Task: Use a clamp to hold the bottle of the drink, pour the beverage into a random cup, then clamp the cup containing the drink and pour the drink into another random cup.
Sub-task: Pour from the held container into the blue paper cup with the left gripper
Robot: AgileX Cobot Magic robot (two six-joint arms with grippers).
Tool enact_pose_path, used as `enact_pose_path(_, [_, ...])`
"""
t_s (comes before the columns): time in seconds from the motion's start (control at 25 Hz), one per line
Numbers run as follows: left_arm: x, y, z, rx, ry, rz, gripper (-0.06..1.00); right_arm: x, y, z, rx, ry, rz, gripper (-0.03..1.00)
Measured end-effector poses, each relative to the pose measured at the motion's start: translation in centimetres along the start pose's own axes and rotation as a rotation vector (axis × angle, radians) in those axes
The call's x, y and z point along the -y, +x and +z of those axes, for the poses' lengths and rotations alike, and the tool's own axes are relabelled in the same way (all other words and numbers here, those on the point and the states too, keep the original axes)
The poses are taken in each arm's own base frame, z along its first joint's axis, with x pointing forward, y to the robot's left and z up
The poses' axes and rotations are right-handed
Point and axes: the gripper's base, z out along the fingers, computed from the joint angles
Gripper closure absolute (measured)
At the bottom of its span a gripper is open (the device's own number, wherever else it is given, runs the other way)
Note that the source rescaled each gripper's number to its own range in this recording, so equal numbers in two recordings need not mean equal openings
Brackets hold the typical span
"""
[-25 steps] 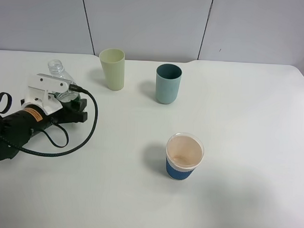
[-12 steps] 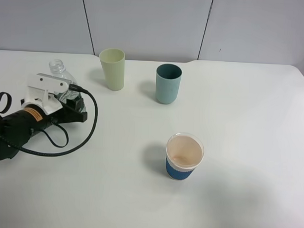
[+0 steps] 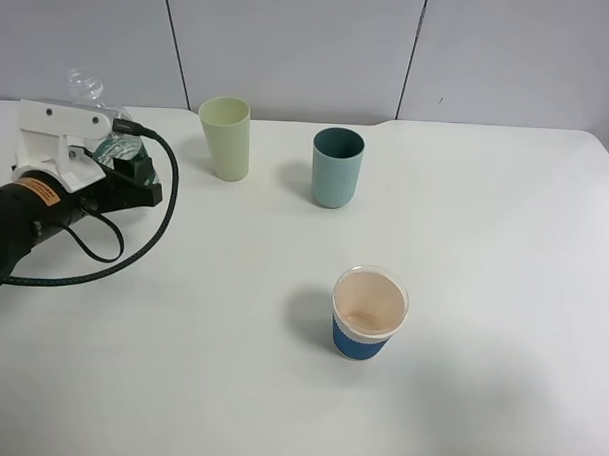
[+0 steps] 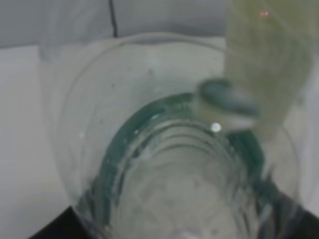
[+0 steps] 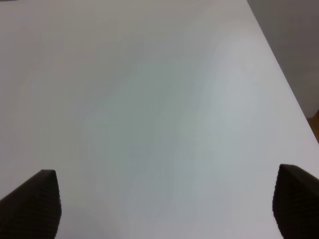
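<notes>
My left gripper (image 3: 117, 166) is shut on the clear ribbed bottle (image 3: 96, 116) with the dark green label, holding it above the table at the far left. The bottle (image 4: 174, 164) fills the left wrist view, open neck toward the camera. The blue-sleeved paper cup (image 3: 369, 313) with a peach-coloured inside stands at the table's front centre. The teal tumbler (image 3: 337, 167) stands behind it, near the back. My right gripper (image 5: 164, 199) is out of the exterior view; its wrist view shows two dark fingertips (image 5: 35, 199) wide apart over bare table, holding nothing.
A pale yellow-green tumbler (image 3: 226, 137) stands at the back, between the bottle and the teal tumbler. The left arm's black cable (image 3: 144, 232) loops over the white table (image 3: 484, 244). A grey panelled wall runs behind the table.
The left gripper closed fully on the bottle and lifted it straight up. The cups have not moved.
</notes>
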Motion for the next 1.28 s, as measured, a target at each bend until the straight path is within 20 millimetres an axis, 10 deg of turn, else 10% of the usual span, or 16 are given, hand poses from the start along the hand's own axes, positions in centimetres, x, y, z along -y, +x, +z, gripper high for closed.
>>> enact_pose_path(1.28, [12.1,-3.9,-7.6,-0.125,-0.080,0.934,0.93,0.0,0.0,0.0,0.000,0.000,0.001,0.41])
